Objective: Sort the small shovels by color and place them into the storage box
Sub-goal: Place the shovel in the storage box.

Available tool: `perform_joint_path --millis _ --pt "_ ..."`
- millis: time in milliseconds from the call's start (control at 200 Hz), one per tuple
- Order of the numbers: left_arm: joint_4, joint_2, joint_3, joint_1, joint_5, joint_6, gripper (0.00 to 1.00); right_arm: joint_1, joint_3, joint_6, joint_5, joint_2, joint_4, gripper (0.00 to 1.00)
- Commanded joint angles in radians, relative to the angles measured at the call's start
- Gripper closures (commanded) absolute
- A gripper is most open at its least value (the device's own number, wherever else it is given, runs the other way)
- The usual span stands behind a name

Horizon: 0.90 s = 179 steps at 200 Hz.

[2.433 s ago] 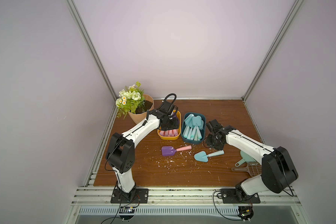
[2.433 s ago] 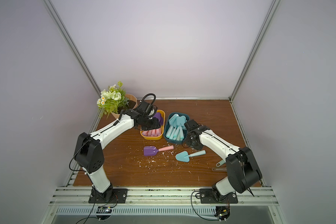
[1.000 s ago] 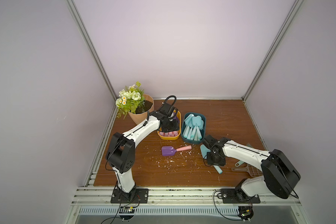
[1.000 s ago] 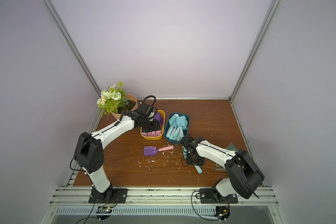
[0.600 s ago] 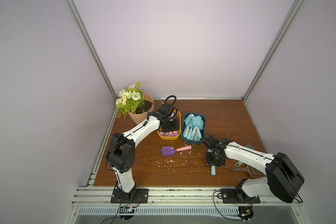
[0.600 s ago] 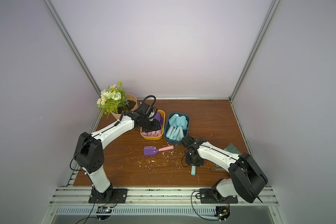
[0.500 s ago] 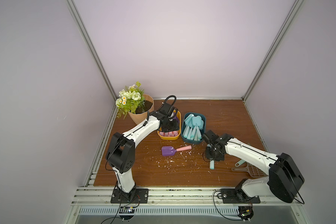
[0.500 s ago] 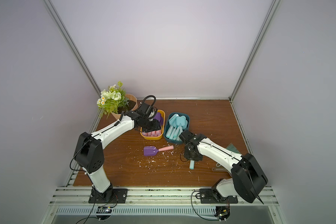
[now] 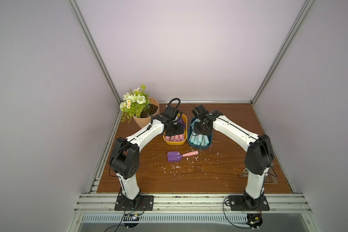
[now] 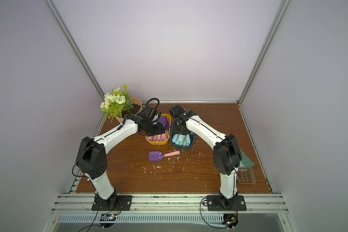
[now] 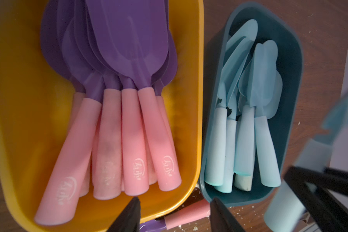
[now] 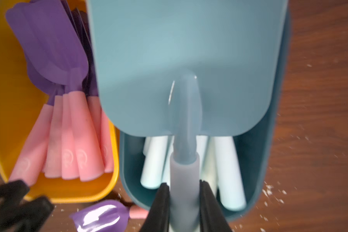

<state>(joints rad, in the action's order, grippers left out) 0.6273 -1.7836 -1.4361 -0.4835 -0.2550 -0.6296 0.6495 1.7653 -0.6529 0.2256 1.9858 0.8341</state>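
A yellow box [image 9: 174, 143] holds several purple-bladed, pink-handled shovels [image 11: 129, 50]. Beside it, a teal box [image 9: 199, 147] holds several turquoise shovels [image 11: 263, 80]. My right gripper [image 12: 184, 186] is shut on the handle of a turquoise shovel [image 12: 179, 60], which hangs blade-forward over the teal box. My left gripper [image 11: 175, 202] hovers open over the near end of the yellow box with nothing between its fingers. One purple shovel [image 9: 176, 156] lies flat on the wooden table in front of both boxes, and it shows in both top views [image 10: 157, 156].
A potted plant with white flowers [image 9: 143, 112] stands at the back left, close to the left arm. A beige slotted scoop [image 10: 245, 176] and a green brush [image 10: 246, 160] lie at the right edge behind the right arm. White scraps [image 9: 189, 166] litter the table's middle.
My right gripper shut on the turquoise shovel at the front right of the table and carried it back over the teal box. The left arm has not moved.
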Motion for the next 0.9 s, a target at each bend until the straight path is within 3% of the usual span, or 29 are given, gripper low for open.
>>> perform_joint_path --millis 0,320,520,640,756,891 --pt "0.015 0.049 0.027 0.020 0.027 0.021 0.42 -0.007 0.108 0.048 -0.077 0.070 0.026 0.92" --pt "0.028 0.076 0.057 0.023 0.045 0.035 0.42 -0.045 0.133 0.013 -0.075 0.141 0.036 0.87" --pt "0.026 0.094 0.089 0.023 0.055 0.010 0.42 -0.045 0.077 0.008 -0.040 0.081 0.049 0.64" --pt "0.025 0.109 0.122 0.024 0.051 -0.021 0.41 -0.044 0.079 0.028 0.000 0.015 0.064 0.57" --pt "0.017 0.138 0.180 0.023 0.043 -0.057 0.40 -0.018 0.056 0.068 0.035 -0.062 0.076 0.58" --pt "0.001 0.201 0.269 0.012 0.053 -0.107 0.40 0.056 -0.028 0.115 0.003 -0.127 0.055 0.68"
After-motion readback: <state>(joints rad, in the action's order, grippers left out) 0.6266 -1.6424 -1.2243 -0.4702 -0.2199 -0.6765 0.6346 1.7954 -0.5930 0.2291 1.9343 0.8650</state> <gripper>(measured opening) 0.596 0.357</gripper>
